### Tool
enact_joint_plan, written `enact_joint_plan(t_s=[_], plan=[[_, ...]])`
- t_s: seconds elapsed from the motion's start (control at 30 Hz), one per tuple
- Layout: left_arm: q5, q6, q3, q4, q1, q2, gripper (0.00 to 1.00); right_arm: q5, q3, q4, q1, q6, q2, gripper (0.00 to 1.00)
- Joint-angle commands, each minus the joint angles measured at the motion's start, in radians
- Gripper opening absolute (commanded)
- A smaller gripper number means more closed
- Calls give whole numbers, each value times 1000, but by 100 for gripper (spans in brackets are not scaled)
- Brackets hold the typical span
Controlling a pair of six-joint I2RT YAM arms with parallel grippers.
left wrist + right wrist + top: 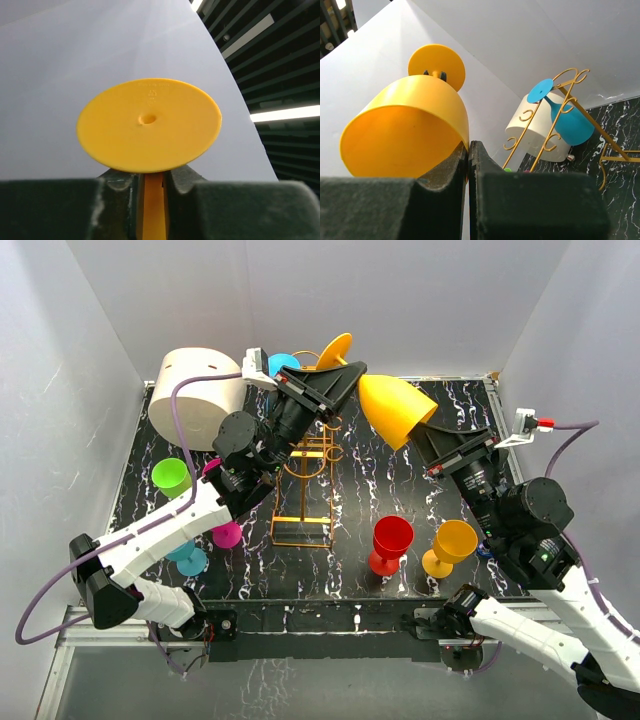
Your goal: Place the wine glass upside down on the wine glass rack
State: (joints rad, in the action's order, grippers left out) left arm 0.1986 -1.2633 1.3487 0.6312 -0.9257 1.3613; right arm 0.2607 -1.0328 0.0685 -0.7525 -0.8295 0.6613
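A yellow wine glass (395,408) hangs in the air above the back of the table, lying sideways with its foot (335,348) to the left. My left gripper (345,375) is shut on its stem (152,205) just below the round foot (149,122). My right gripper (425,435) is shut on the rim of the bowl (405,125), one finger inside and one outside. The golden wire wine glass rack (305,480) stands on the table below my left arm. It also shows in the right wrist view (560,115), with a blue glass (567,120) hanging upside down on it.
A cream cylindrical container (200,395) stands at the back left. Green (172,476), magenta (225,530) and teal (187,558) glasses stand left of the rack. A red glass (390,540) and an orange-yellow glass (452,545) stand to its right. White walls enclose the table.
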Motion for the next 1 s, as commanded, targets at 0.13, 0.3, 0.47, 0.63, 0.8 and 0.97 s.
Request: enact_joint_plan(t_s=[0.13,0.3,0.47,0.63,0.8,0.97], plan=[[16,36,26,108,-1,-9,0,-71,5,-53,-4,23,4,0],[23,76,15,123,0,-22,0,-44,5,-31,-4,26,-5,7],[-53,269,90,87,2,-40,0,21,-8,47,-5,32,-27,43],[-138,484,206,-72,2,-49,0,68,-21,121,-5,46,-57,57],[-127,741,329,-331,2,-51,0,86,-24,151,-5,54,-74,62],[26,1012,414,-534,2,-72,0,89,-17,164,-4,50,-77,63]])
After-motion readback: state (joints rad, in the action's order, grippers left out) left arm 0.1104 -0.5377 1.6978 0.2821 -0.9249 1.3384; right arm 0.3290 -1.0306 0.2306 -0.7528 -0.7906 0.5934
